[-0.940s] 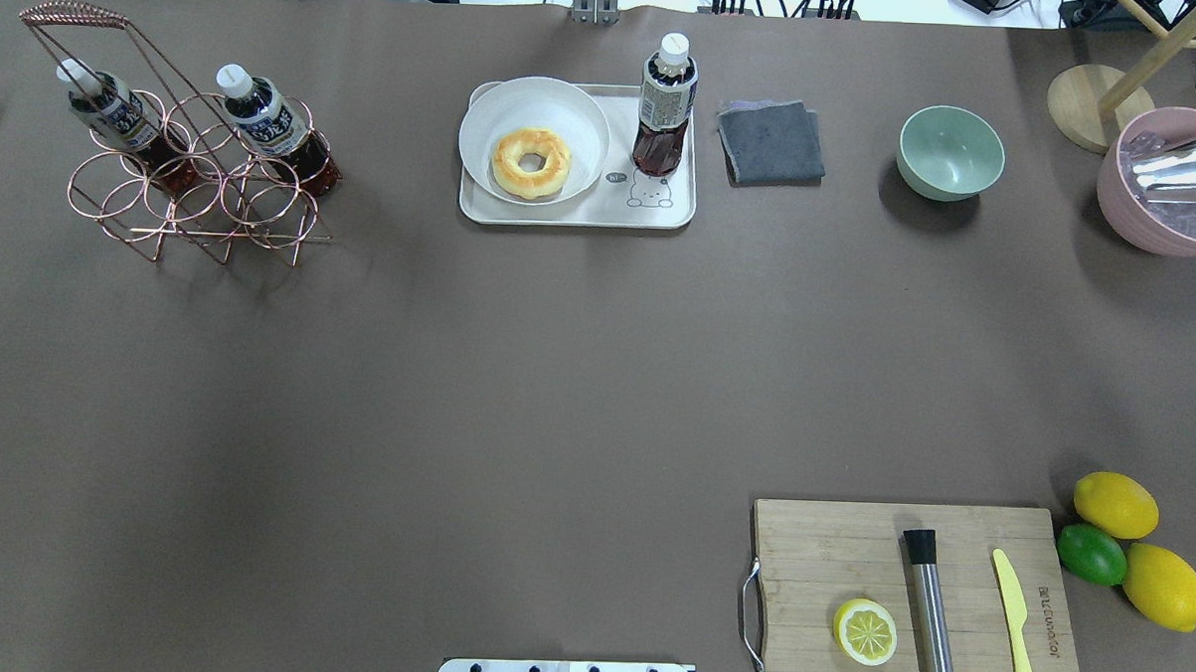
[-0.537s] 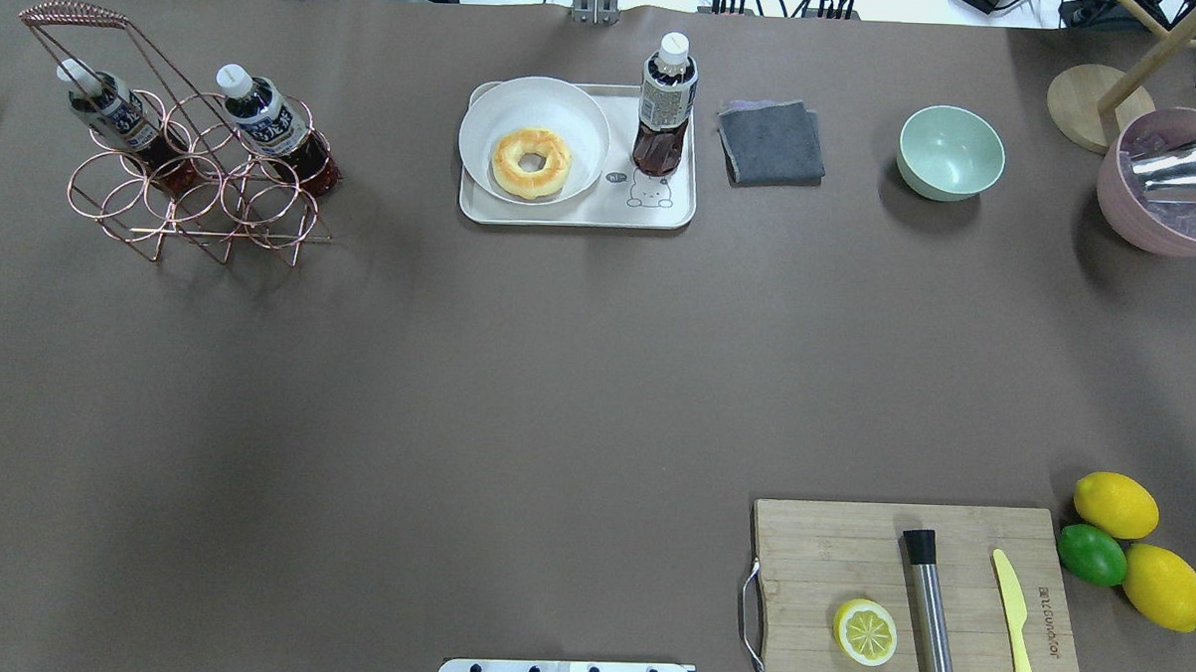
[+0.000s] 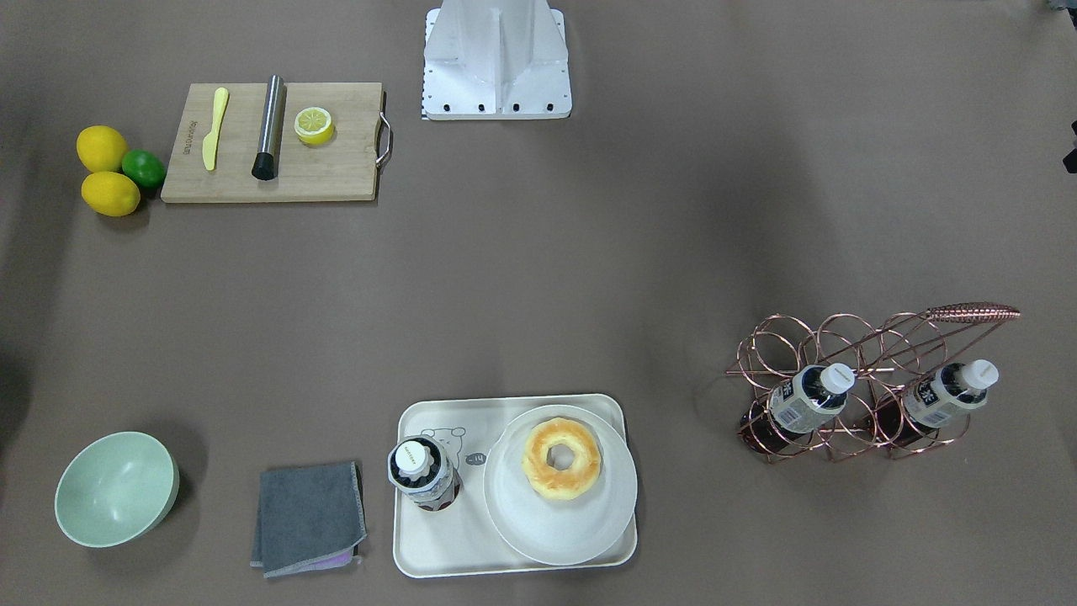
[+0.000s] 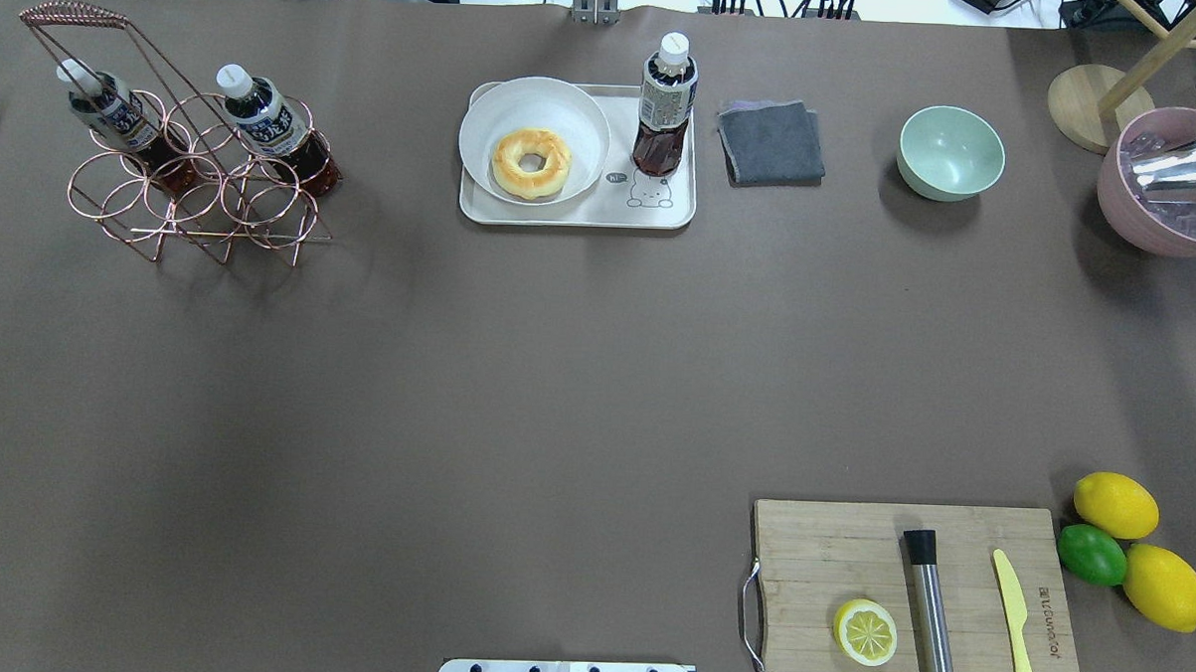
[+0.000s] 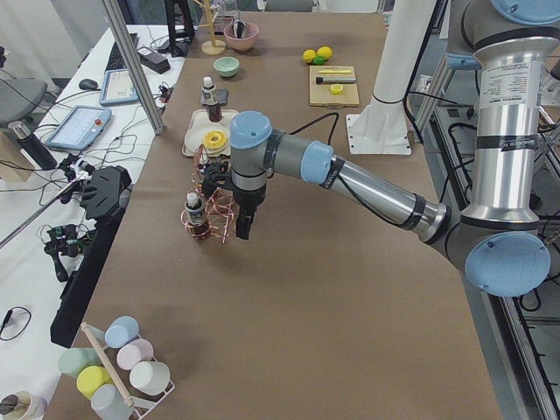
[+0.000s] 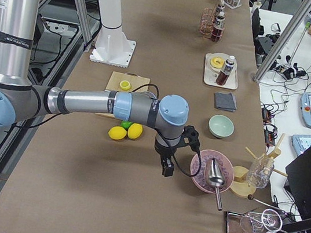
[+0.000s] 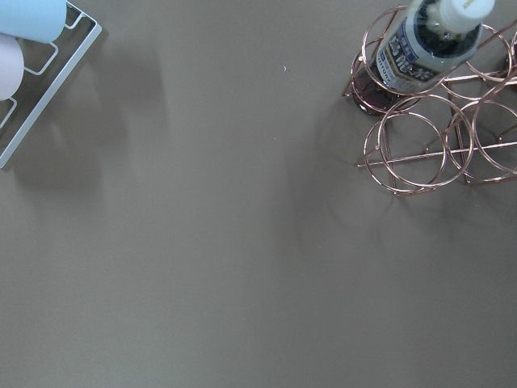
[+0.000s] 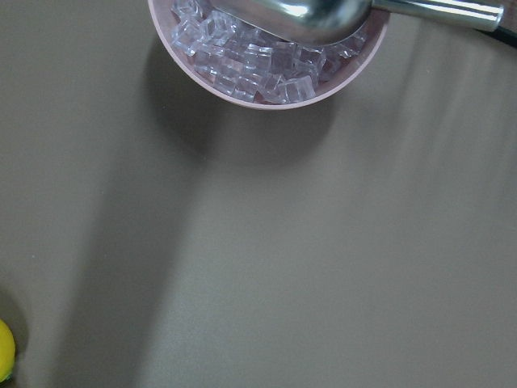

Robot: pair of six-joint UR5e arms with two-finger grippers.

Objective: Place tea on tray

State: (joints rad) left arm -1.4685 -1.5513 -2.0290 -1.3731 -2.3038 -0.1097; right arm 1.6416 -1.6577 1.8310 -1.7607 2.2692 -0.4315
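**Left fingers and right fingers well clear; tea standing on tray**

Fingers: the left fingers hang over the counter just beside the copper rack, and show only in the left side view. The right fingers hang near the pink bowl of ice, and show only in the right side view. Released or clenched: released for the left pair, cannot tell for the right. Neither is near the tea.

Tea: upright in the upper middle of the overhead view, at the tray's right end. It is just above the bear drawing and beside the plate with the doughnut. Two look-alike bottles sit in the rack, upper left.

Change: within the last second a dark part of the right arm left the upper right corner of the overhead view. The metal scoop now lies a little differently in the bowl. Tea and tray did not shift.

Judgement: placement looks complete, with the bottle standing unsupported and both arms withdrawn
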